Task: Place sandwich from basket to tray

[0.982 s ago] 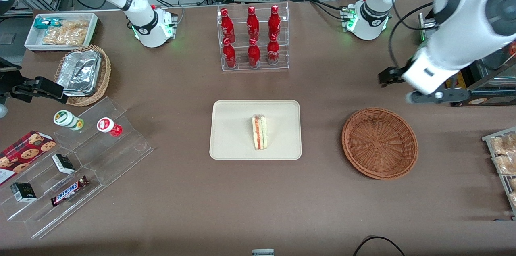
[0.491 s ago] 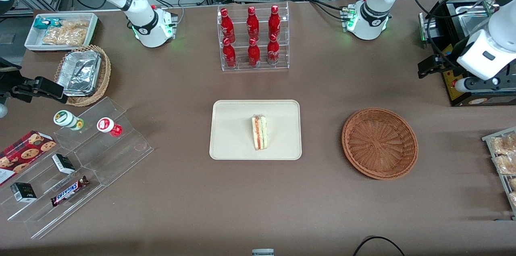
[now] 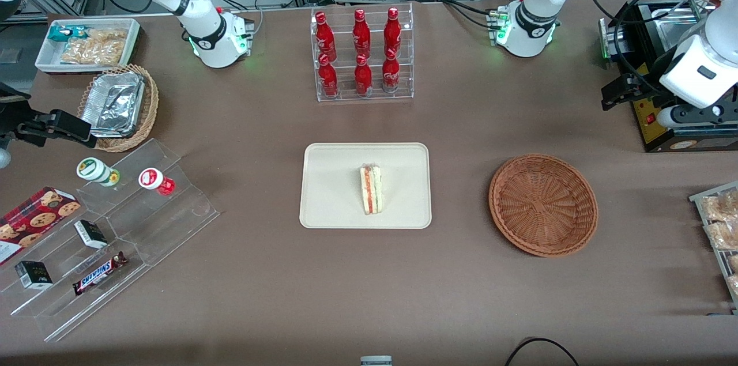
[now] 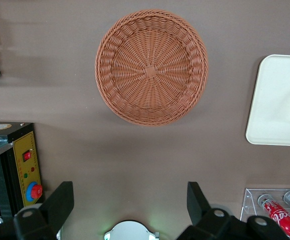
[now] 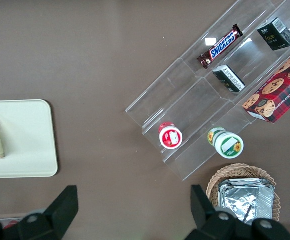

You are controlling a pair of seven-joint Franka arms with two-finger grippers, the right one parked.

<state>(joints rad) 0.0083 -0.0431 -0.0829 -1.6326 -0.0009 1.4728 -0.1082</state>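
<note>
My gripper [image 3: 612, 92], fingers spread and holding nothing, has pulled back to the upper right of the front frame, so the placing looks finished: the sandwich [image 3: 372, 189] lies on the tray [image 3: 328, 181] at centre. The front view and my left wrist view both confirm the basket [image 4: 151, 73] holds nothing.

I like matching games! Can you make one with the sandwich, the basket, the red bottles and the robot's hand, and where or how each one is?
Things:
1. sandwich
2. basket
3. red bottles
4. hand

Places or states:
A. standing in a clear rack
B. open, holding nothing, up near the working arm's end of the table
C. lying on the tray
D. nothing in it

Pairs: 1-C, 2-D, 3-A, 4-B
</note>
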